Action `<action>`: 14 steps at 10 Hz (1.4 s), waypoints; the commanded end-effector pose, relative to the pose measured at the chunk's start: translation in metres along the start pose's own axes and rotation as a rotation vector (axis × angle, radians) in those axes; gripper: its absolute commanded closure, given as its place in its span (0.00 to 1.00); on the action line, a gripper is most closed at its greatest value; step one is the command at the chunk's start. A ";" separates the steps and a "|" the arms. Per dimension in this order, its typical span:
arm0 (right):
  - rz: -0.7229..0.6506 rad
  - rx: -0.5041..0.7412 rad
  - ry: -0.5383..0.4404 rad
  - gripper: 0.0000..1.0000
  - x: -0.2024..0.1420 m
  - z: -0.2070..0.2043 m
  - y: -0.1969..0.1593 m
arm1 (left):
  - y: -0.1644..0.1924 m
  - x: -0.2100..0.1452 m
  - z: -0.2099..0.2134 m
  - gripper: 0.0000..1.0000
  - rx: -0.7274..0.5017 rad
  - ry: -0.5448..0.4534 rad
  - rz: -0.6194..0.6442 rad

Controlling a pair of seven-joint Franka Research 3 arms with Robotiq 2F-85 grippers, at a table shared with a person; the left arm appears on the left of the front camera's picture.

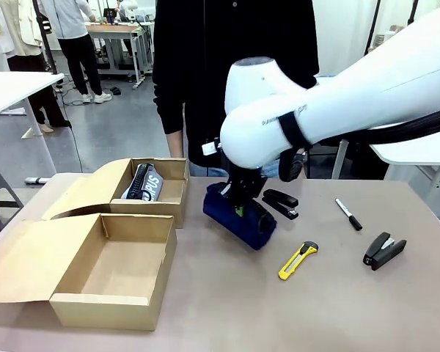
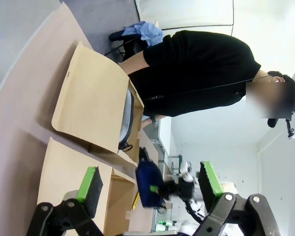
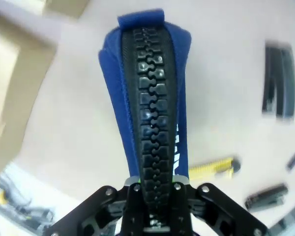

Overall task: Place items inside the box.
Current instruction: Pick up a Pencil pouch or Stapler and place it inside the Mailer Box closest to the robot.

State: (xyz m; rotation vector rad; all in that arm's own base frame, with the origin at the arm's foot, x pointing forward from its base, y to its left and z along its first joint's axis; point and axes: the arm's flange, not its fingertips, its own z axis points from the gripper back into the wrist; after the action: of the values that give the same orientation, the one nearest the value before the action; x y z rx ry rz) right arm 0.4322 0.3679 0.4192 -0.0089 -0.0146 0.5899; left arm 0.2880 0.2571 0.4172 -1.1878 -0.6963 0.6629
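We read only the letters "PUS", on the side of the pouch (image 1: 149,188) lying in the far cardboard box (image 1: 174,167).

A blue zip pouch (image 1: 242,226) with a chunky black zipper, a yellow-and-black utility knife (image 1: 298,259), a black stapler (image 1: 281,203), a second black stapler (image 1: 384,250), a black-and-white marker pen (image 1: 348,214), and a grey pouch (image 1: 147,185) in a tan cardboard box (image 1: 150,209).

near box (image 1: 103,312) open and free, far box (image 1: 151,213) partly taken by zip pouch (image 1: 145,185)

The blue pouch (image 3: 113,88) is cloth, the box (image 1: 106,308) matt cardboard.
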 end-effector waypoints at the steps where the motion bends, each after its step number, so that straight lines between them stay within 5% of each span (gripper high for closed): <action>1: -0.079 0.079 0.079 1.00 -0.113 0.074 0.014 | 0.000 -0.001 0.001 0.00 -0.019 -0.001 -0.008; 3: -0.013 0.151 0.007 1.00 -0.162 0.089 0.018 | 0.000 -0.001 0.001 0.00 -0.019 -0.001 -0.008; 4: -0.060 0.064 0.082 1.00 -0.099 0.067 0.026 | 0.000 -0.001 0.001 0.00 -0.019 -0.001 -0.008; 6: -0.060 0.064 0.082 1.00 -0.099 0.067 0.026 | 0.000 -0.001 0.001 0.00 -0.019 -0.001 -0.008; 7: -0.055 0.087 0.065 0.92 -0.142 0.086 0.031 | 0.000 -0.001 0.001 0.00 -0.019 -0.001 -0.008; 8: -0.083 0.198 0.053 0.92 -0.126 0.093 0.049 | 0.000 -0.001 0.001 0.00 -0.019 -0.001 -0.008; 11: -0.517 0.264 -0.051 0.92 -0.060 0.128 0.159 | 0.000 -0.001 0.001 0.00 -0.019 -0.001 -0.008; 14: -0.674 0.209 -0.095 0.92 -0.002 0.115 0.256 | 0.000 -0.001 0.001 0.00 -0.019 -0.001 -0.008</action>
State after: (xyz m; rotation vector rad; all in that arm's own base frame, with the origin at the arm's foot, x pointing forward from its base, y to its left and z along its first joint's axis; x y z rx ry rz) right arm 0.2708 0.5317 0.5380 0.3147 0.0163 -0.0150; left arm 0.2879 0.2571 0.4169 -1.1881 -0.6954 0.6634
